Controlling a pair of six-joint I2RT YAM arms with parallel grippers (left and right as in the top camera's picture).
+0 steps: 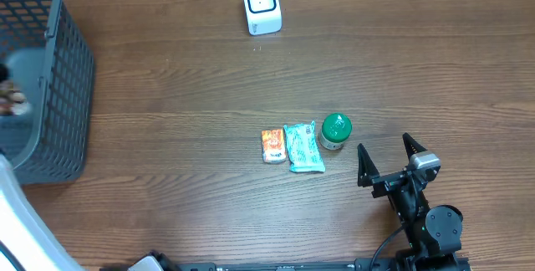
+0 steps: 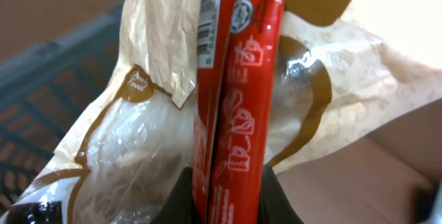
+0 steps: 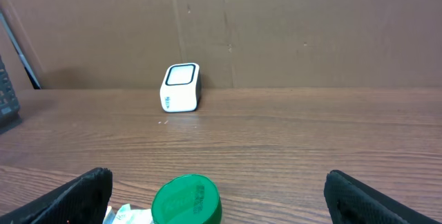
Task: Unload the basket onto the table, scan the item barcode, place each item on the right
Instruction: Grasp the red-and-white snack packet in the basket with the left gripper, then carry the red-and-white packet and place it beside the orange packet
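**Left wrist cam: bag is pinched, but this scan could easily flop**

Left gripper (image 2: pixel 231 198) is clamped on the red strip of a crinkly white and brown bag. That's the item to scan, and it's over at the far left of the scene by the grey basket (image 1: pixel 46 79), well apart from the white scanner (image 1: pixel 261 5) at the far middle of the table. Right gripper (image 1: pixel 384 144) is sitting near-right with its jaws wide apart, holding nothing, just beside the green-lidded jar (image 1: pixel 335 130).

Stuff I'd worry about:

- The barcode (image 2: pixel 204 39) is a skinny strip near the top left edge of the red strip, far from the pinch. The long unsupported end could droop or twist on the way over, so the scanner might only see plain red wrapper.
- The wrapper is shiny and creased, so glare could kill the read even if it's aimed right.
- The crinkly white and brown part of the bag (image 2: pixel 131 141) sits right behind the red strip. It could fold over and cover the code.
- The grip looks narrow on slick film, so a quick swing might let the bag slip.
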